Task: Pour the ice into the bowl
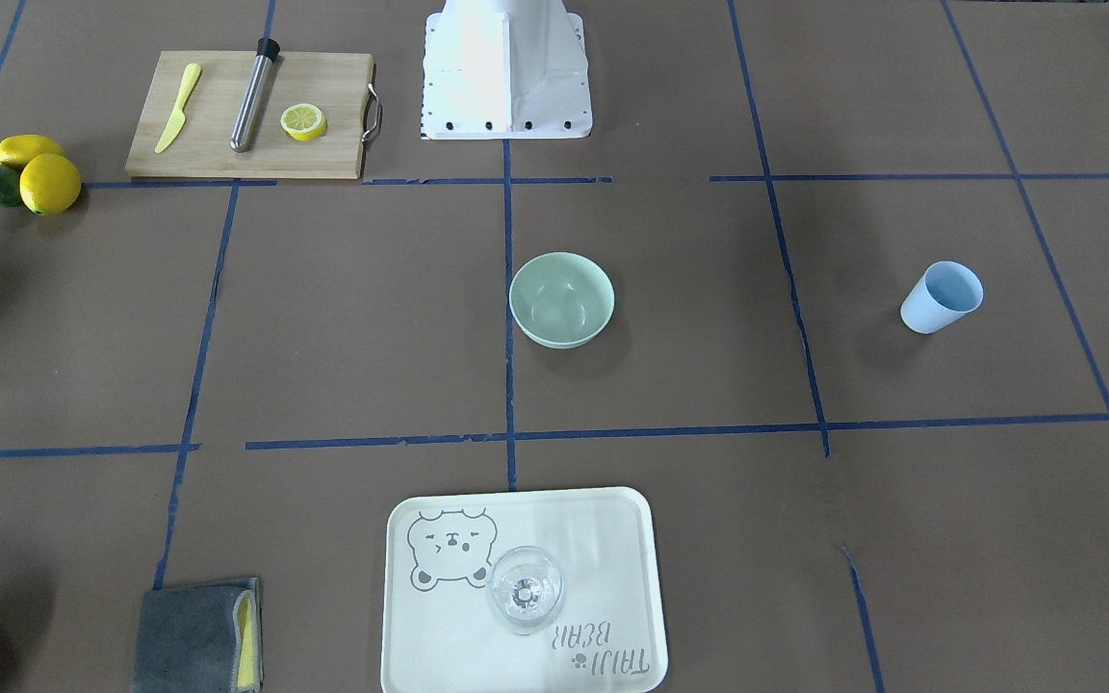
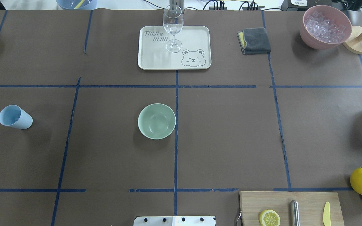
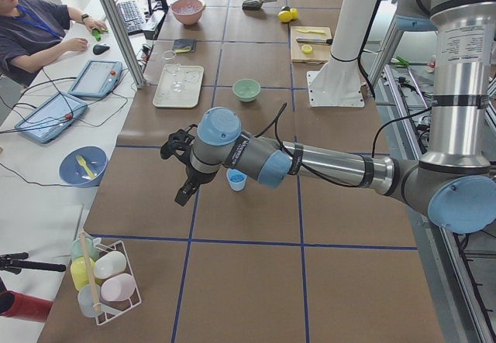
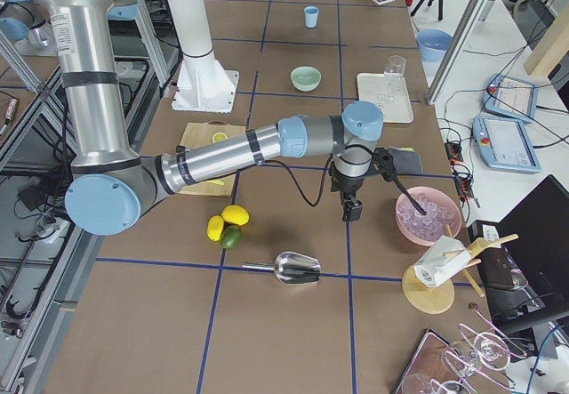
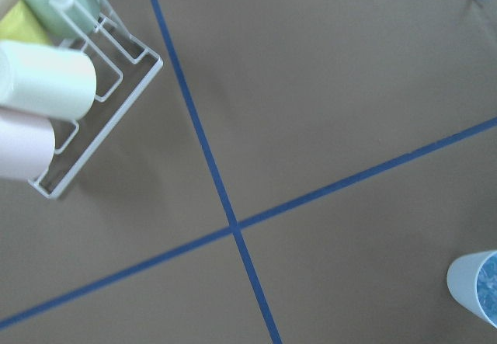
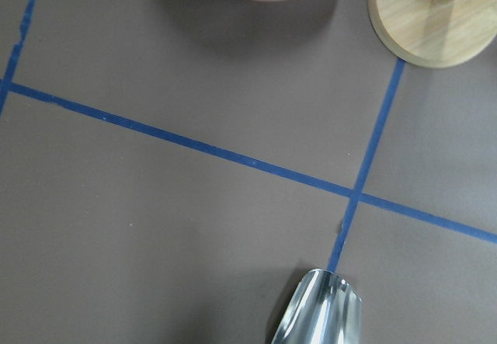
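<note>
The pale mint-green bowl (image 1: pixel 561 298) (image 2: pixel 156 121) stands upright near the table's middle, and I see nothing inside it. The ice (image 2: pixel 325 24) (image 4: pixel 427 218) lies heaped in a pink vessel (image 2: pixel 308 34) at the far right corner. My left gripper (image 3: pixel 184 194) hangs above the table beside a light blue cup (image 3: pixel 236 180) (image 2: pixel 15 117). My right gripper (image 4: pixel 351 212) hovers between the pink vessel and a metal scoop (image 4: pixel 296 268) (image 6: pixel 320 313) that lies on the table. I cannot tell whether either gripper is open or shut.
A cutting board (image 1: pixel 323 154) carries a lemon slice (image 1: pixel 303 121), a steel muddler and a yellow knife. Lemons and a lime (image 1: pixel 35 173) sit beside it. A tray (image 2: pixel 200 34) holds a wine glass (image 2: pixel 172 26). A grey cloth (image 2: pixel 256 40), a wooden stand (image 2: pixel 358 45) and a cup rack (image 5: pixel 93 111) stand at the edges.
</note>
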